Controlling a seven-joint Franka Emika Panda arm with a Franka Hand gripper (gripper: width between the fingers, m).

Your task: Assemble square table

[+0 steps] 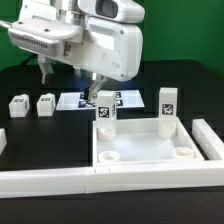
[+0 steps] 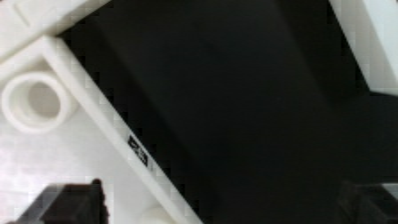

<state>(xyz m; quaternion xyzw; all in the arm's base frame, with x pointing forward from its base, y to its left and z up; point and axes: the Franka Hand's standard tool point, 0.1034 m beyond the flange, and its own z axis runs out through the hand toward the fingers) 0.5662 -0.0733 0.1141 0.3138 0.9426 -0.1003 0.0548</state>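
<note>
Exterior view | white square raised-rim tray top (image 1: 145, 147) | round corner socket (image 1: 108, 157)

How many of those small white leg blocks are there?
4. The first leg block and second leg block lie on the black table at the exterior view's left. The third leg block and fourth leg block stand at far corners of the tabletop. None seems hidden.
</note>
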